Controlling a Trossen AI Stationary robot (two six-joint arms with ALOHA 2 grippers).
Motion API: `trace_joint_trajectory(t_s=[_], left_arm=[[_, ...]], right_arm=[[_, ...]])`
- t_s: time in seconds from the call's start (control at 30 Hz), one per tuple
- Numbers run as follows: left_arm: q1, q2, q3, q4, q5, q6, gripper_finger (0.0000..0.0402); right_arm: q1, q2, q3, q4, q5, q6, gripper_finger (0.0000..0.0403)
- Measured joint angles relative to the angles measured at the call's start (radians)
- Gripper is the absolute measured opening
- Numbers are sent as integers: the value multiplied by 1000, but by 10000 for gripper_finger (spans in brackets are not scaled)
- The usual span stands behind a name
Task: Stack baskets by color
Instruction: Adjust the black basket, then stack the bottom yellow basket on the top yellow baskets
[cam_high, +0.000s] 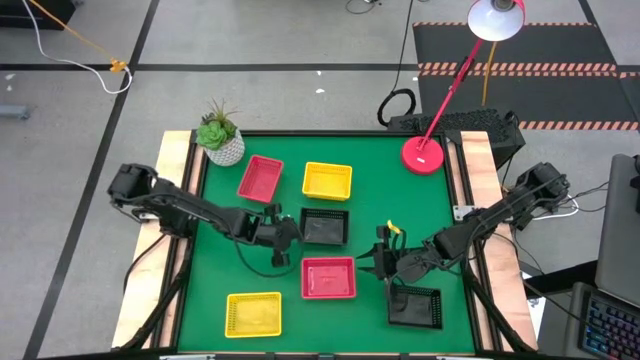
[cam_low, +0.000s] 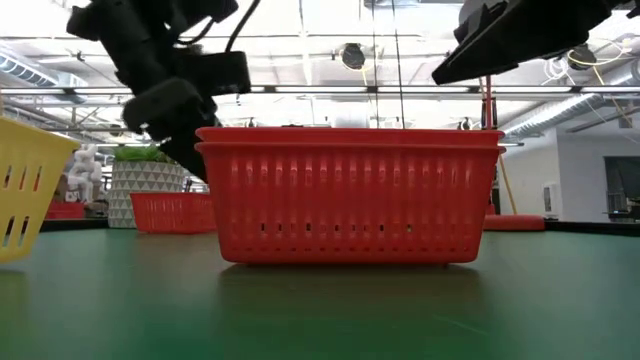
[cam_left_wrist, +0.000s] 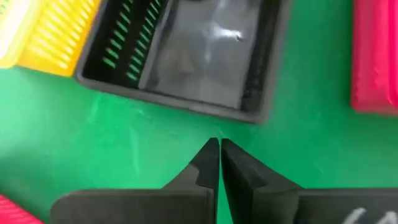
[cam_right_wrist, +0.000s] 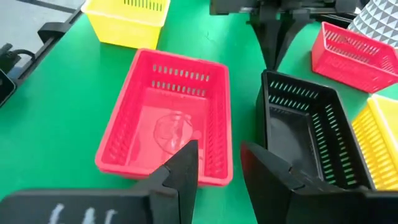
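A black basket (cam_high: 325, 226) rests on its base at the table's middle. My left gripper (cam_high: 297, 240) is shut just off the basket's left end wall (cam_left_wrist: 180, 102), its tips pointing down at the green table, with a strip of table showing between them and the wall. To the near side stands a red basket (cam_high: 329, 278), which shows two rims (cam_low: 350, 140) in the low view, like two nested. My right gripper (cam_right_wrist: 217, 168) hovers open off that red basket's right side, above its right wall (cam_right_wrist: 219, 124), holding nothing.
A red basket (cam_high: 260, 178) and a yellow basket (cam_high: 328, 180) sit at the far side. Another yellow basket (cam_high: 253, 313) is near left, and another black basket (cam_high: 415, 307) near right, below my right arm. A plant pot (cam_high: 222, 140) and a red lamp base (cam_high: 424, 155) stand at the far corners.
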Motion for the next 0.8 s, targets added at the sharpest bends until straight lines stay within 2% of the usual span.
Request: trace_joint_trajectory(t_s=[0.2, 0.5, 0.67, 0.8], left_arm=[[18, 4, 0, 66, 34, 25, 3], [21, 2, 2, 64, 41, 25, 17], [14, -85, 22, -17, 59, -34, 4], [-29, -159, 18, -88, 91, -137, 9]], right_arm=[[2, -5, 0, -3, -3, 0, 116], [2, -5, 0, -1, -4, 5, 116], [2, -5, 0, -3, -4, 7, 116], [4, -6, 1, -18, -7, 11, 116]])
